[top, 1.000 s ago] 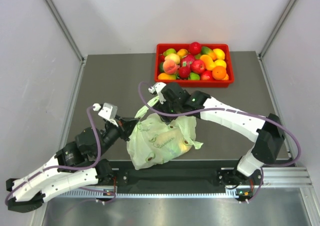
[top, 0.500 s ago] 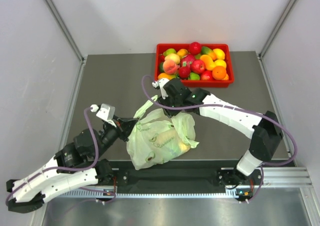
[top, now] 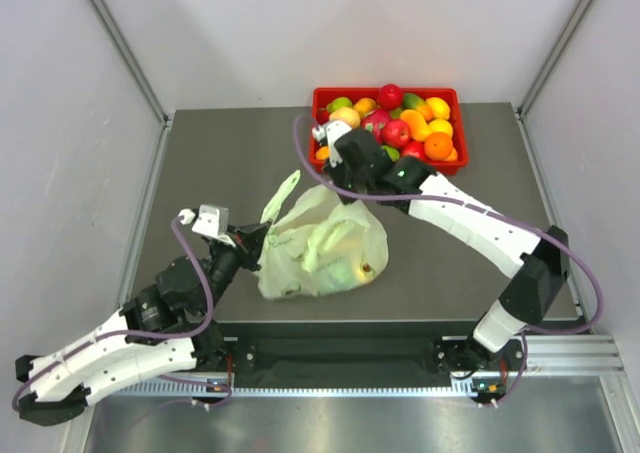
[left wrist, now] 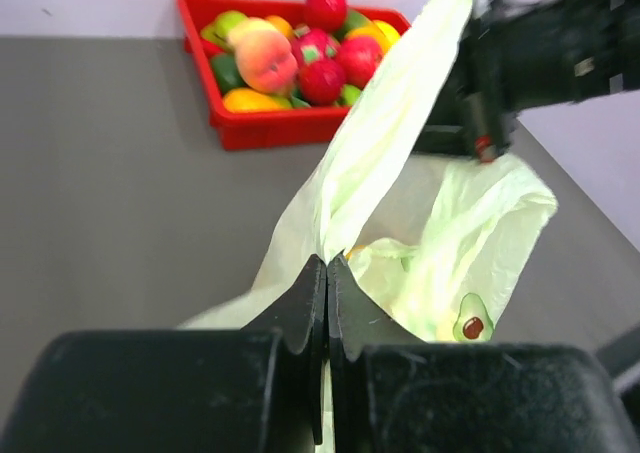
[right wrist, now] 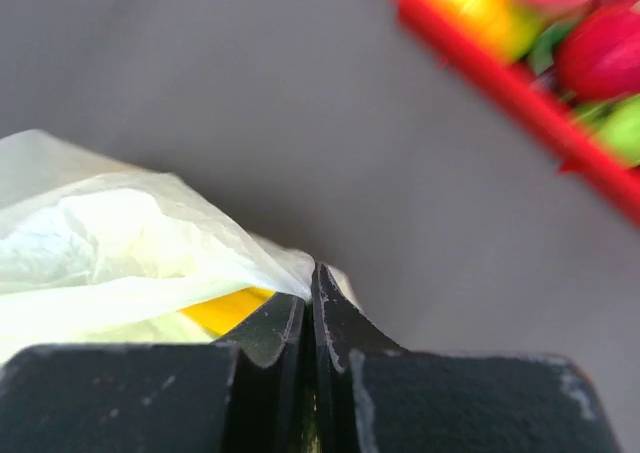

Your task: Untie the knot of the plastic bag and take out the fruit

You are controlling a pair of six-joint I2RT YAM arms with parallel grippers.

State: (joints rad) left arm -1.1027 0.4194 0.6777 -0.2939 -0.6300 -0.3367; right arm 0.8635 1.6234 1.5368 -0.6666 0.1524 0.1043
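The pale green plastic bag (top: 322,243) lies on the table, stretched between both grippers. My left gripper (top: 259,243) is shut on its near-left edge; in the left wrist view the jaws (left wrist: 327,264) pinch a fold of film (left wrist: 375,163). My right gripper (top: 354,197) is shut on the bag's far edge, and its wrist view shows the film (right wrist: 150,243) caught at the jaw tips (right wrist: 313,273). One handle tail (top: 282,191) sticks up at the far left. I cannot make out the knot. Yellow fruit (right wrist: 226,309) shows through the film.
The red tray (top: 386,163) full of apples, oranges and other fruit stands at the back of the table, just beyond the right wrist. It also shows as the red tray (left wrist: 262,127) in the left wrist view. White walls enclose the table.
My right gripper has shut on the bag's far edge and drawn it back toward the red tray, stretching the bag out. The left gripper has kept its hold.
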